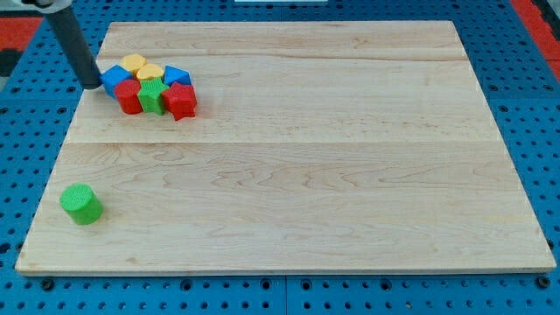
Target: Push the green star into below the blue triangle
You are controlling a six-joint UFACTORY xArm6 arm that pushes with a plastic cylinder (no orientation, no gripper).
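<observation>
A wooden desk (289, 157) is shown on a blue pegboard (542, 131). A tight cluster of blocks is seen near the desk's top-left corner. In it, the green star (153, 94) is placed in the front row, between a red block (129, 96) on the view's left and a second red block (181, 101) on the view's right, and is touched by both. Behind this row, a blue block (114, 79) is set at the view's left end of the cluster, two yellow blocks (134, 63) (150, 73) are set at its top, and the blue triangle (178, 76) is found at its upper right, just behind the second red block. A green cylinder (81, 204) is placed alone near the bottom-left corner, well apart from the cluster. My tip (92, 85) is held at the left edge of the desk, just beside or touching the blue block, with the rod (72, 42) slanted up towards the view's top left. No fingers are carried by the rod, so nothing is grasped.
</observation>
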